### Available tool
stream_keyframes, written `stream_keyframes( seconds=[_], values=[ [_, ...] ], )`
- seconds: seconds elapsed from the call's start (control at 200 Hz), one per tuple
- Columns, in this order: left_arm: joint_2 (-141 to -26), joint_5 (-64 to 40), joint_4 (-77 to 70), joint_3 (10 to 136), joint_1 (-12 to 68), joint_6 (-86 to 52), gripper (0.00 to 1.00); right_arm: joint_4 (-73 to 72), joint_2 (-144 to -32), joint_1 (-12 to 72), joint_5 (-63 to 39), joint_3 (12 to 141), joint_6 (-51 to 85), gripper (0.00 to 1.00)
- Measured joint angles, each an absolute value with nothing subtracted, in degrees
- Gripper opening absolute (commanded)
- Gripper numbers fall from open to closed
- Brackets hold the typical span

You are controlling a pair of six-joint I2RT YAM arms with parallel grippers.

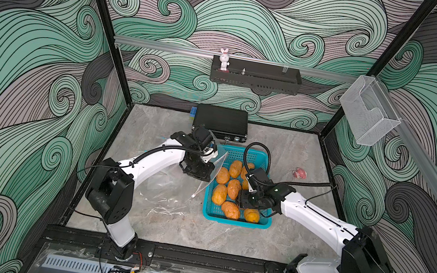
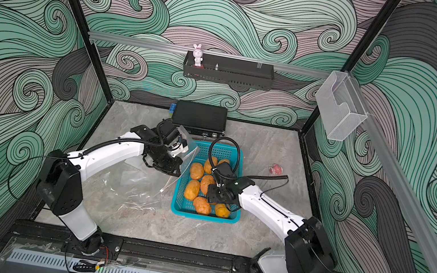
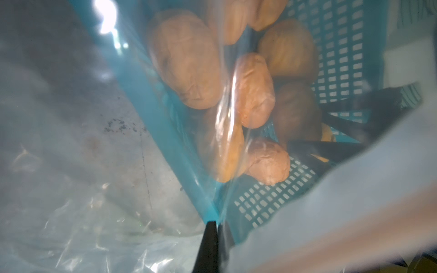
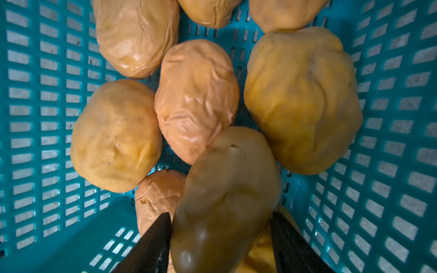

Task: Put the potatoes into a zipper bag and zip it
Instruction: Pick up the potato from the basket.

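Note:
Several orange-tan, wrinkled potatoes [image 1: 222, 175] lie in a teal slotted basket [image 1: 236, 221] in both top views. My right gripper [image 4: 220, 217] reaches down into the basket [image 4: 47, 118]. It is closing on a darker brown potato [image 4: 227, 189], with one black finger on each side. In a top view the right gripper [image 1: 241, 199] sits over the basket's near half. The clear zipper bag [image 1: 169, 192] lies crumpled left of the basket. My left gripper [image 3: 216, 224] is shut on the bag's edge and holds it up beside the basket's left rim [image 3: 153, 106]. Through the film the left wrist view shows potatoes [image 3: 186, 59].
A black case [image 1: 221, 121] lies against the back wall, just behind the basket. A small pink-and-white object [image 1: 300, 173] rests on the table to the right. On the back wall hangs a black shelf [image 1: 255, 81] with a rabbit figure [image 1: 224, 59]. A clear holder [image 1: 368, 114] is on the right rail.

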State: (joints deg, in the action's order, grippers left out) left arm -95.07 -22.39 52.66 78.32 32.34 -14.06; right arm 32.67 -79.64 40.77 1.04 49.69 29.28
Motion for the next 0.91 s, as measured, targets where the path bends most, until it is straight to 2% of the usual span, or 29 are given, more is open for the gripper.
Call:
stream_keyframes(
  seconds=[0.125, 0.275, 0.61, 0.906],
  values=[
    [-95.07, -21.39, 52.66, 78.28, 32.51, -15.49, 0.00, 32.34, -79.64, 40.77, 1.54, 49.69, 29.58, 0.37],
    [-95.07, -20.01, 52.66, 78.28, 33.26, -16.62, 0.00, 32.03, -77.73, 40.77, 1.30, 49.67, 29.45, 0.32],
    [-95.07, -18.65, 52.88, 78.30, 33.80, -17.89, 0.00, 29.91, -63.24, 40.75, -0.91, 49.65, 28.14, 0.30],
    [-95.07, -18.37, 52.95, 78.41, 33.85, -18.74, 0.00, 22.81, -60.62, 40.75, -8.19, 51.57, 29.23, 0.30]
  ],
)
